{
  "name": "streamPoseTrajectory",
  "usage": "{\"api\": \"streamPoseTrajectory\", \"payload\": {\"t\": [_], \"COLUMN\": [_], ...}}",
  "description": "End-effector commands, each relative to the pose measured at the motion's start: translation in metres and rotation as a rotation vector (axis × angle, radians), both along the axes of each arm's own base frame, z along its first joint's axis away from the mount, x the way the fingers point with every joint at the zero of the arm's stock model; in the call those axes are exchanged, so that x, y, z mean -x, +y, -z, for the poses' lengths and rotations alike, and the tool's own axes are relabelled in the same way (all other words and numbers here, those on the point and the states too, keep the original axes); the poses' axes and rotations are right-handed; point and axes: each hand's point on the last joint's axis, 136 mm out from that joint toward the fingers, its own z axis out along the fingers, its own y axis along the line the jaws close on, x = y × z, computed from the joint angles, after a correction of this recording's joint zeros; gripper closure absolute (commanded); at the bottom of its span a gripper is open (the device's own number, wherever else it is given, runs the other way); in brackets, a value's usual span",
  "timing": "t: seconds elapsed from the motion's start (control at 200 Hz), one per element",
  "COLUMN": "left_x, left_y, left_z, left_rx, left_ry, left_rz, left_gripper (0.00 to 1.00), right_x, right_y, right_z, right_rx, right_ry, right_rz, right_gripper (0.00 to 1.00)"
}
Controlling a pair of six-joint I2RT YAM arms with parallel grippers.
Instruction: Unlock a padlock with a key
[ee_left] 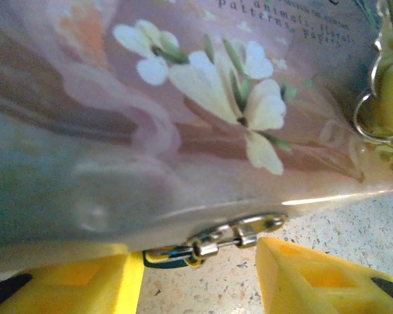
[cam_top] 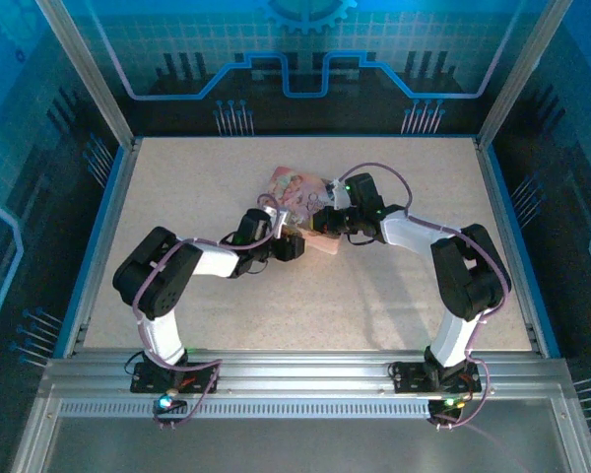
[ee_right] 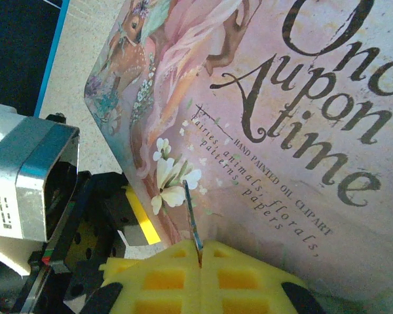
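Speckled beige tabletop (cam_top: 394, 296), enclosed by blue-lit walls (cam_top: 305, 59). Pink picture-printed rectangular tin box (cam_top: 294, 187) at frame centre, with both arms converging on it. Tiny dark bluish padlock (ee_left: 165, 257) with silvery shackle, bottom centre of left wrist view, beneath the tin's edge. It sits between the parted jaws of left gripper (ee_left: 200, 261). Right gripper (ee_right: 201, 258) clamped on thin grey metal key (ee_right: 191, 216), blade against tin lid.
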Motion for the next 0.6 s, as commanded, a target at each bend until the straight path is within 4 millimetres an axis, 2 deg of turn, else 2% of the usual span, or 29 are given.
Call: {"api": "streamPoseTrajectory", "payload": {"t": [0.0,0.485,0.595], "left_x": [-0.004,-0.007,-0.006], "left_y": [-0.012,-0.009,-0.008], "left_z": [-0.006,-0.007,-0.010], "left_rx": [0.026,0.022,0.025], "left_ry": [-0.017,-0.021,-0.026], "left_rz": [0.018,-0.012,-0.021], "left_gripper": [0.50,0.63,0.66], "right_x": [0.027,0.027,0.024], "right_y": [-0.002,0.003,0.004], "right_z": [0.043,0.040,0.033], "right_rx": [0.079,0.067,0.052], "right_ry": [0.159,0.148,0.119], "right_rz": [-0.012,-0.022,-0.024], "right_gripper": [1.00,1.00,1.00]}}
